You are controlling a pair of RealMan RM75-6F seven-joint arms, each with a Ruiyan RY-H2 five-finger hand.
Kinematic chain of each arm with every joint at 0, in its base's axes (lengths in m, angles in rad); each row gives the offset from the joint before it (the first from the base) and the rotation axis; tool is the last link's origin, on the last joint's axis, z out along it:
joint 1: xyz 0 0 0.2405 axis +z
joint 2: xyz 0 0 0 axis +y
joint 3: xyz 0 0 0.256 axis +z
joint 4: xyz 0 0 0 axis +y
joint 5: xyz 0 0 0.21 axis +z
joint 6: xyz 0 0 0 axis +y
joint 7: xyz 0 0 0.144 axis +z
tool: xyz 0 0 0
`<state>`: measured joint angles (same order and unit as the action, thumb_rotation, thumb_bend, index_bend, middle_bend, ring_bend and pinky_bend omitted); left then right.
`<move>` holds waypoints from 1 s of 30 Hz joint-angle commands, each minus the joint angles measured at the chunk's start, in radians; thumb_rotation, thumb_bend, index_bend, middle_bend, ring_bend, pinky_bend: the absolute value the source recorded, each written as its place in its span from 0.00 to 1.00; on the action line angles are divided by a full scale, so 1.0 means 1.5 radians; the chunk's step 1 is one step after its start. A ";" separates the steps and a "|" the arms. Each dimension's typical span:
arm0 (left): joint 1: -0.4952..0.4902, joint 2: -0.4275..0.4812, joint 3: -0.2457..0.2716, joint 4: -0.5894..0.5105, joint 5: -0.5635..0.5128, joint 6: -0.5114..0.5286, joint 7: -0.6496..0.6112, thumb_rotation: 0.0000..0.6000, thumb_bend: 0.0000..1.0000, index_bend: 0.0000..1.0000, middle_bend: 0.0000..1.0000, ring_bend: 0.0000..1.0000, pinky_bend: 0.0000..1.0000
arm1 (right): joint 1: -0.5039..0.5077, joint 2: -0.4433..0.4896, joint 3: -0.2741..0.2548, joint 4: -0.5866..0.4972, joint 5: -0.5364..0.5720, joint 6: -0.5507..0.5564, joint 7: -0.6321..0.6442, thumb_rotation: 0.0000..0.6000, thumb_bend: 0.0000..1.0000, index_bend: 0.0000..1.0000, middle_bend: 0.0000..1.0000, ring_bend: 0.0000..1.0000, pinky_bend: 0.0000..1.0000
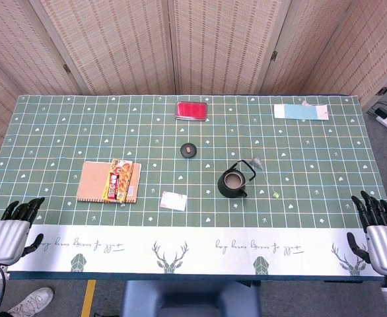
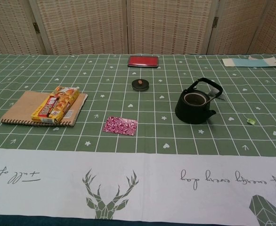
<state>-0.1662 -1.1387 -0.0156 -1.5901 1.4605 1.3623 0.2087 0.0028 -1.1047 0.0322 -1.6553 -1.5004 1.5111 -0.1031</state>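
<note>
- My left hand (image 1: 10, 232) rests at the near left edge of the table (image 1: 312, 198), fingers spread and holding nothing.
- My right hand (image 1: 381, 232) sits at the near right edge, fingers likewise apart and empty.
- Just ahead of my left hand and a little inward lies a brown notebook (image 1: 94, 181), with a yellow snack packet (image 1: 119, 179) lying on top of it.
- Further inward from that, a small pink patterned packet (image 1: 173, 200) lies flat.
- Ahead of my right hand and well to its inner side stands a dark teapot (image 1: 233, 182), lid off, handle up.
- The teapot's lid (image 1: 189, 150) lies beyond it, apart.
- A tiny green tag (image 1: 275, 193) lies between the teapot and my right hand.
</note>
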 commanded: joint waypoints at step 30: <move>0.000 0.003 0.002 -0.004 0.002 0.002 -0.010 1.00 0.34 0.02 0.09 0.14 0.10 | 0.128 -0.146 0.059 0.152 -0.010 -0.103 0.009 1.00 0.44 0.24 0.00 0.00 0.00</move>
<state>-0.1666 -1.1359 -0.0131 -1.5951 1.4612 1.3627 0.1964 0.1639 -1.2714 0.0967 -1.4641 -1.5340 1.3805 -0.0902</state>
